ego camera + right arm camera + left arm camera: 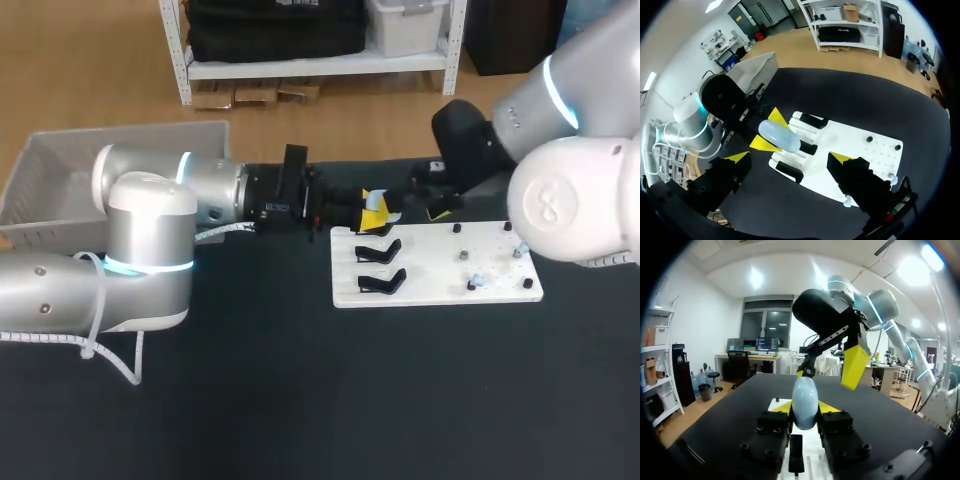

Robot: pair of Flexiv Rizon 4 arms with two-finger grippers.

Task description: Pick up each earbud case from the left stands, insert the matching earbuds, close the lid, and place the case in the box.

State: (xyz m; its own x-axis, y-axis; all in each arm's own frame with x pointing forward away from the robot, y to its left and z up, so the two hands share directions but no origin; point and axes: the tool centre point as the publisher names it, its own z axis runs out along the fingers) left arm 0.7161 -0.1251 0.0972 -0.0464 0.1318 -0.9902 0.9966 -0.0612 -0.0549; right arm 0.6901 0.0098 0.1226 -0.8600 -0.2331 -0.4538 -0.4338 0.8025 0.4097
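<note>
My left gripper (374, 212) (808, 409) is shut on a pale blue earbud case (805, 401) (779, 136), held just above the far left end of the white board (435, 290) (860, 147). The case's lid looks closed. My right gripper (428, 203) (790, 157) hangs open and empty close above the case, one yellow fingertip (855, 365) just beyond it. Black stands (380, 282) (790, 171) on the board's left side hold nothing. Small pale earbuds (477, 281) (847, 202) sit on pegs at the board's right.
A grey box (60, 170) (757, 67) stands at the table's far left, behind my left arm. Black pegs (457, 229) (869, 139) stick up from the board's right half. Black tabletop stretches in front of the board.
</note>
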